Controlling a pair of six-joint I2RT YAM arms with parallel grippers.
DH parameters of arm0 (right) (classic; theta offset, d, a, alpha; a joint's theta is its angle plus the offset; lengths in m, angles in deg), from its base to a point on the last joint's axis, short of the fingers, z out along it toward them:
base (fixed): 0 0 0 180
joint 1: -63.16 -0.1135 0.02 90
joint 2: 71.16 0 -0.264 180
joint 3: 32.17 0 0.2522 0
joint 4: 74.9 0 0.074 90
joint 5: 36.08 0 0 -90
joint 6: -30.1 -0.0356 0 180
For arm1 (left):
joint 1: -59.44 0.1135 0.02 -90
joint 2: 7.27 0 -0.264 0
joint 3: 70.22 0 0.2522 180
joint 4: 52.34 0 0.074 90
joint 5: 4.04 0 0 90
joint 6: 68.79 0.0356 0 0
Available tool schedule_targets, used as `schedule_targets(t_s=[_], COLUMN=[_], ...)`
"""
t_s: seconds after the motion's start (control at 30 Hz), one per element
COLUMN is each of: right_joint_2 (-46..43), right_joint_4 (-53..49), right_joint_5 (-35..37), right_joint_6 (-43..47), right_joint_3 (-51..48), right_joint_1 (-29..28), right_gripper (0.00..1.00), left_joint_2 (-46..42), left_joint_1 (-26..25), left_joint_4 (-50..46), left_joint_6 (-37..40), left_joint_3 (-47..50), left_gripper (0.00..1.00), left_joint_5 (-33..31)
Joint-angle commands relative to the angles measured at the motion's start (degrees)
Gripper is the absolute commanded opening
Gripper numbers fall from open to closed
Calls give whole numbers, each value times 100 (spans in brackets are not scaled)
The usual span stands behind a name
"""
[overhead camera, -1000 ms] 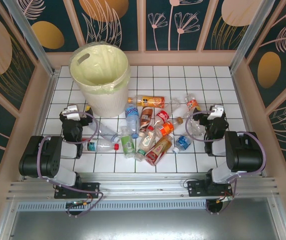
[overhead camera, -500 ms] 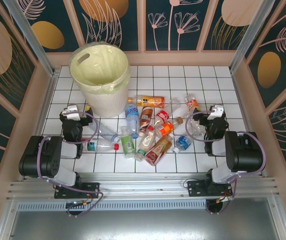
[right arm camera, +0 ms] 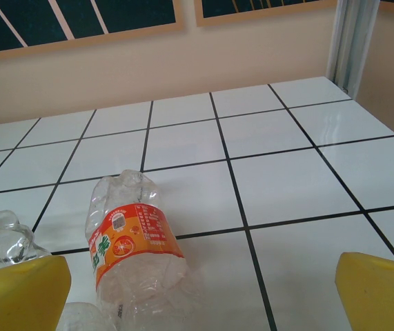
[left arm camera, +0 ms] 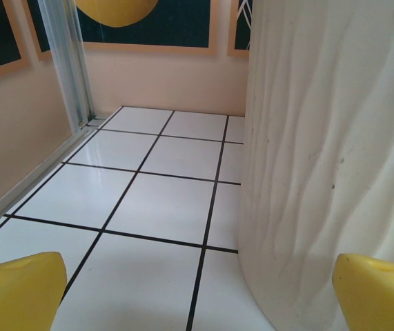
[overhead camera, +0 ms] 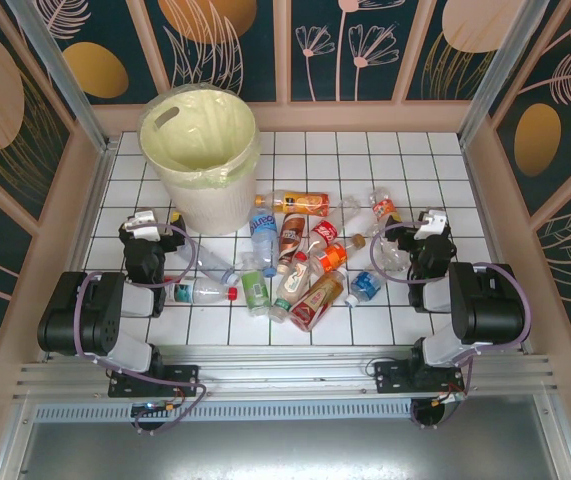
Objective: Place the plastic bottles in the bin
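We find the plastic bottles [overhead camera: 305, 258], small clear drink bottles with orange, red, blue, green and brown labels and coloured caps, lying on their sides in a loose heap at the middle of the white tiled table [overhead camera: 435, 165]. They sit between the two arms, within reach of either. The bin [overhead camera: 205, 205], a large round cream-yellow bucket with a translucent yellowish bag liner [overhead camera: 201, 140], stands at the far left of the table, just beyond the heap. From above its inside looks bare, so we judge that the sorting has not begun. The left gripper [overhead camera: 145, 220] sits low beside the bin's base with its jaws spread as wide as they go and nothing between them. In its wrist view the ribbed bin wall [left arm camera: 335, 138] rises just ahead of the right yellow finger [left arm camera: 376, 293]. The right gripper [overhead camera: 430, 220] is at the heap's right edge, equally wide open and empty. Its wrist view looks along the tiles at a crumpled clear bottle with an orange label [right arm camera: 136, 252], which lies just inside the left finger [right arm camera: 21, 289]. We take the wide, low stance as readiness for a first pick, and that bottle looks the handiest.
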State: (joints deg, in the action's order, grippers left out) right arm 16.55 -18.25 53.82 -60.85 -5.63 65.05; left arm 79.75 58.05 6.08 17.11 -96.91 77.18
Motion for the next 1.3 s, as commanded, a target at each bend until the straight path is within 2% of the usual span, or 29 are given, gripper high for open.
schedule_targets(t_s=[0.0, 0.17, 0.33, 0.47, 0.63, 0.67, 0.73, 0.8, 0.87, 0.97, 1.1, 1.27], right_joint_2=[52, -248, -1139, -1817, -2521, -2616, -2780, -2859, -2852, -2908, -2853, -2588], right_joint_4=[93, -89, -1225, -2259, -3528, -3804, -4628, -5300, -5691, -6207, -6812, -7624], right_joint_5=[-72, 161, 415, 385, 350, 424, 1211, 1640, 1444, 993, 395, -129], right_joint_6=[-28, -12, -10, -330, -903, -1027, -1579, -1793, -1738, -1692, -1916, -1989], right_joint_3=[75, 56, 292, 551, 898, 986, 1300, 1560, 1757, 1979, 2252, 2605], right_joint_1=[22, -61, -180, -236, -452, -524, -794, -1012, -1128, -1333, -1446, -1501], right_gripper=[99, 99, 99, 99, 99, 99, 99, 99, 99, 94, 90, 89], left_joint_2=[-18, -505, -1432, -2384, -3346, -3492, -3754, -3920, -4015, -4027, -3993, -3771], left_joint_1=[34, 34, 29, 25, -159, -229, -429, -724, -1003, -1396, -1737, -2157], left_joint_4=[109, -396, -1474, -2709, -4014, -4251, -4683, -5073, -5287, -5475, -5960, -6032], left_joint_6=[41, 23, -210, -814, -1785, -1937, -2304, -2564, -2817, -3086, -3076, -3025], left_joint_3=[-40, -92, -196, -443, -734, -790, -891, -988, -1058, -1155, -1441, -1754], left_gripper=[99, 98, 99, 99, 99, 99, 99, 99, 99, 99, 99, 99], left_joint_5=[70, 44, -100, -69, 336, 413, 657, 836, 1101, 1651, 2526, 3659])
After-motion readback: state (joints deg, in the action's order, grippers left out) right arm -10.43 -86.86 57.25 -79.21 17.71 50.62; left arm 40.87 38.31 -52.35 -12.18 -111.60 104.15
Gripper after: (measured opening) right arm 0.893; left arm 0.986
